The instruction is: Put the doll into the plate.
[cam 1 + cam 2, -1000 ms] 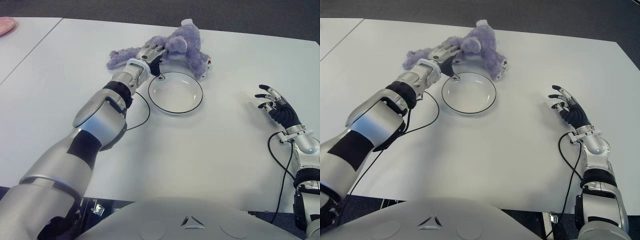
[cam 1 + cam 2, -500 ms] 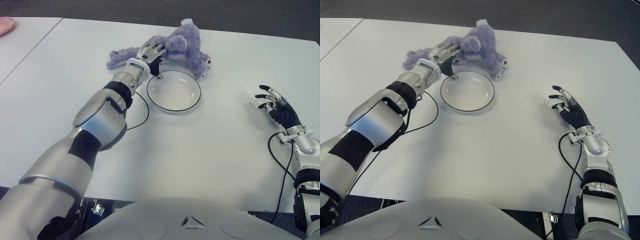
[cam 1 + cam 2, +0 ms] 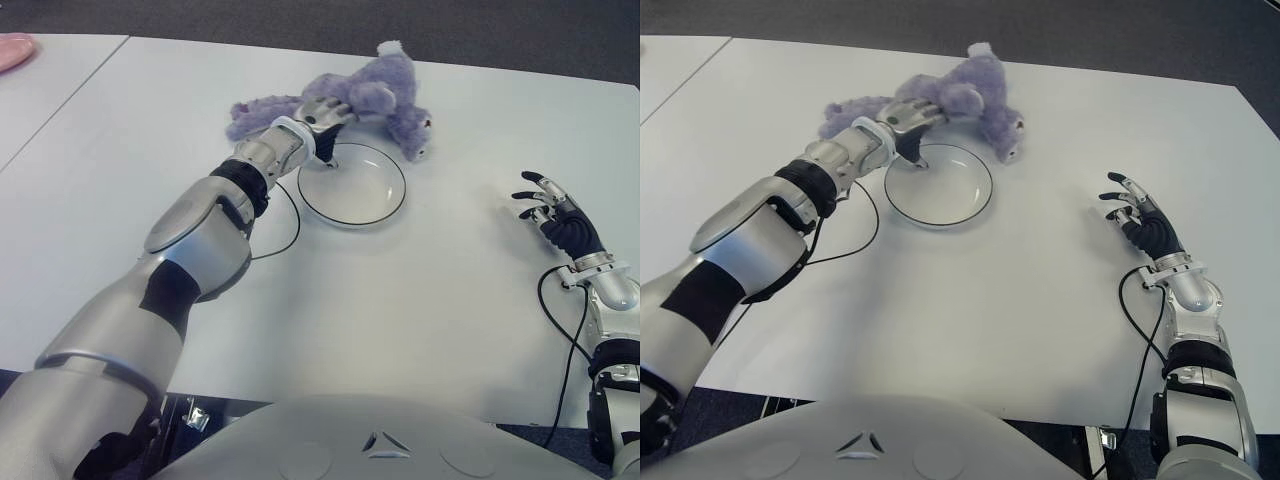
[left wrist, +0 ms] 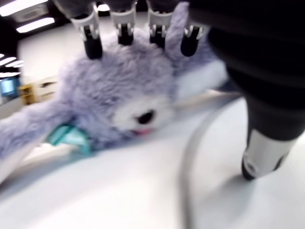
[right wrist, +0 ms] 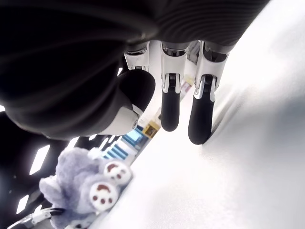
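Note:
A purple plush doll [image 3: 388, 88] lies on the white table just beyond a white plate with a dark rim [image 3: 362, 192]. My left hand [image 3: 335, 130] reaches over the plate's far left edge. Its four fingers [image 4: 125, 29] curl over the doll's head, and its thumb [image 4: 264, 148] points down onto the plate just inside the rim. The doll's face and a teal tag show close up in the left wrist view. My right hand [image 3: 548, 200] shows idle at the table's right side, fingers spread, holding nothing. From its wrist view the doll's feet [image 5: 102, 193] are far off.
A black cable [image 3: 290, 222] loops on the table left of the plate. A second white table [image 3: 40, 90] adjoins at the left, with a pink object [image 3: 12, 48] at its far corner. Another cable [image 3: 560, 320] trails from the right wrist.
My left hand has shifted right and dragged the doll slightly right with it along the plate's far rim. The right hand has not moved.

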